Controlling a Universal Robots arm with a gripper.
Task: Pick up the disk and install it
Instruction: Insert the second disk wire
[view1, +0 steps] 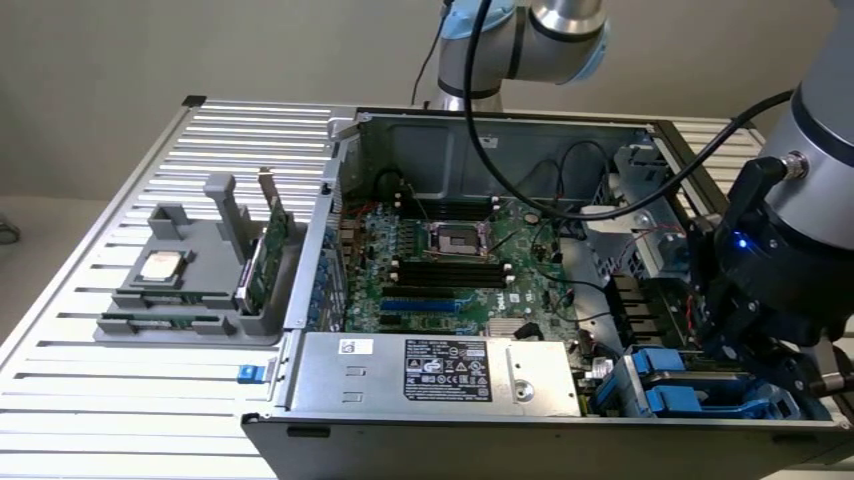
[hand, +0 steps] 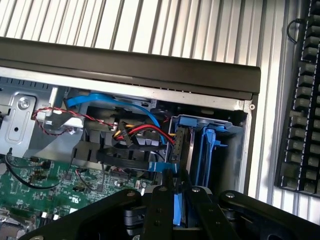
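We're over the open computer case (view1: 441, 130), at its drive bay (hand: 210, 145) in the corner beside the power supply (view1: 447, 370). The gripper (hand: 176, 184) has its fingers (hand: 165, 200) drawn close, pinching the blue-framed disk (hand: 184, 147), which stands on edge inside that bay, just beside the motherboard (view1: 454, 270).

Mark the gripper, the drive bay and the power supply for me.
gripper (hand: 176, 181), wrist view, between its fingertips, above the bay.
drive bay (hand: 212, 125), wrist view, on its blue upper edge.
power supply (view1: 447, 368), exterior view, on its printed label.
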